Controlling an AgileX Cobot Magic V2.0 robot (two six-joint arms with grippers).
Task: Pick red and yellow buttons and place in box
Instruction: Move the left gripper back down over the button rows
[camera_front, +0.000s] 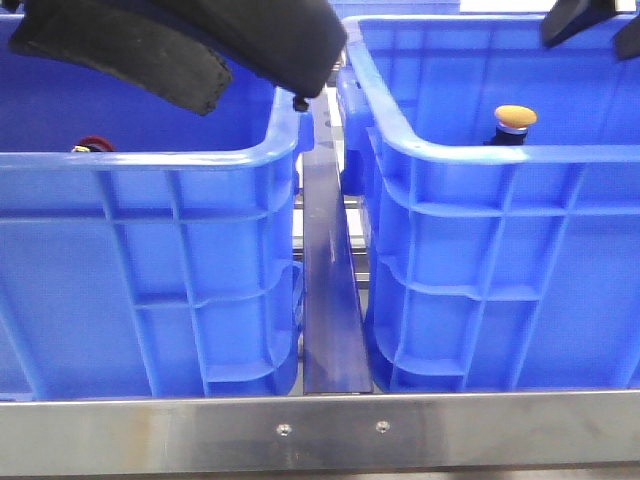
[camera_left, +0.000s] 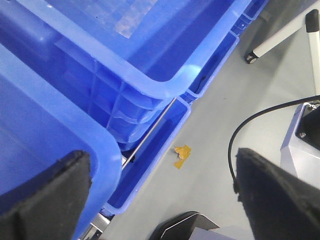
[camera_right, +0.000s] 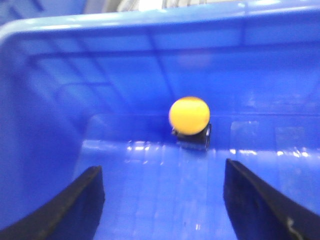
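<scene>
Two blue crates on the bench. Yellow button (camera_right: 189, 116) sits upright in the right crate (camera_front: 500, 250); red button (camera_front: 92, 144) barely shows inside the left crate (camera_front: 150, 260). Right end effector (camera_right: 162, 205) is wide open, empty, aimed at yellow: pick step. Next: descend, straddle cap, close. Left end effector (camera_left: 160, 200) is wide, empty, raised over the left crate's rim.

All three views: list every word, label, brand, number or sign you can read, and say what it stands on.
None: no readable text in any view.
Left blue crate: plain ribbed walls, no label.
Right blue crate: no marking.
Yellow button: cap blank; its dark body is blurred.
Red button: barely shows over the rim, nothing legible.
Yellow tape scrap on the floor: no print.
Metal rail: only two screws.
</scene>
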